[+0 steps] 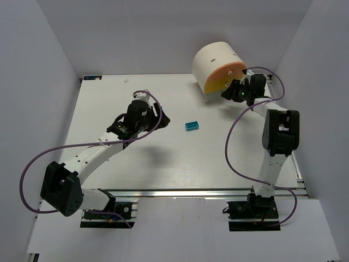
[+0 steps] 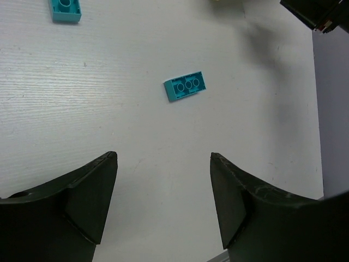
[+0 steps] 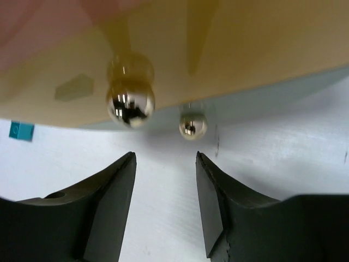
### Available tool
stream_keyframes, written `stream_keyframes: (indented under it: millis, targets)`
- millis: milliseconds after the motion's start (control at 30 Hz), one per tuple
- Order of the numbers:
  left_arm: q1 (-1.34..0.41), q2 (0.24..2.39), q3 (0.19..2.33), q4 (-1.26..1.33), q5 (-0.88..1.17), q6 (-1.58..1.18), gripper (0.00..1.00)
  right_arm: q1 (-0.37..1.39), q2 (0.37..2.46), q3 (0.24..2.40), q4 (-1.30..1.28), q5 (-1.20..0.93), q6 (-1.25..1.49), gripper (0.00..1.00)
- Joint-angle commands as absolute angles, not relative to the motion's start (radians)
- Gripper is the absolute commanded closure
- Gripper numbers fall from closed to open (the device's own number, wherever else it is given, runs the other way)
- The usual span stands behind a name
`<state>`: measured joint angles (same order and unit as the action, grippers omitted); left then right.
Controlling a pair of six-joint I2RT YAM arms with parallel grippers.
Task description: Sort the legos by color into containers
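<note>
The white cabinet (image 1: 215, 60) stands at the far right of the surface (image 1: 180, 164), and its orange drawer (image 1: 228, 76) looks shut, so I think sorting has barely started. The right hand (image 3: 164, 158) is open and empty just below the knob (image 3: 131, 102). The left hand (image 2: 163, 158) is wide open and empty near 2 loose blue legos (image 2: 185, 87).

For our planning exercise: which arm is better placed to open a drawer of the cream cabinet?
Right. The right tool, open, faces the shiny round metal knob on the yellow drawer front; the left tool hangs open over a cyan plastic brick mid-table.
</note>
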<state>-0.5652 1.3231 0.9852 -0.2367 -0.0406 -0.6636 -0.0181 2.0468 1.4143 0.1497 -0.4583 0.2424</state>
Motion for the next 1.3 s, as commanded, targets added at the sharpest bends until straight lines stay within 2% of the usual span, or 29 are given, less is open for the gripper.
stream_keyframes:
  millis: [0,467,567,800,867,967,1067,1267]
  targets:
    - [-0.568,1.308,1.002,-0.241,-0.038,-0.667,0.21,-0.015,2.086,1.498,0.222,-0.474,0.271,0.46]
    - [-0.568,1.356,1.032,-0.265,-0.040,-0.663,0.21,-0.009,2.212,1.575,0.267,-0.463,0.330,0.51]
    - [-0.568,1.367,1.042,-0.267,-0.038,-0.661,0.21,-0.011,2.217,1.562,0.322,-0.468,0.344,0.55]
    - [-0.568,1.384,1.057,-0.267,-0.035,-0.657,0.21,-0.011,2.212,1.522,0.425,-0.497,0.368,0.73]
    - [-0.568,1.387,1.049,-0.259,-0.037,-0.657,0.21,-0.012,2.197,1.482,0.442,-0.505,0.368,0.79]
    - [-0.568,1.396,1.046,-0.258,-0.044,-0.641,0.20,-0.018,2.129,1.389,0.462,-0.500,0.351,0.81]
    - [-0.568,1.417,1.061,-0.270,-0.063,-0.624,0.20,-0.028,2.054,1.303,0.482,-0.499,0.328,0.82]
    - [-0.537,1.505,1.129,-0.293,-0.087,-0.578,0.11,-0.051,1.939,1.135,0.492,-0.517,0.302,0.82]
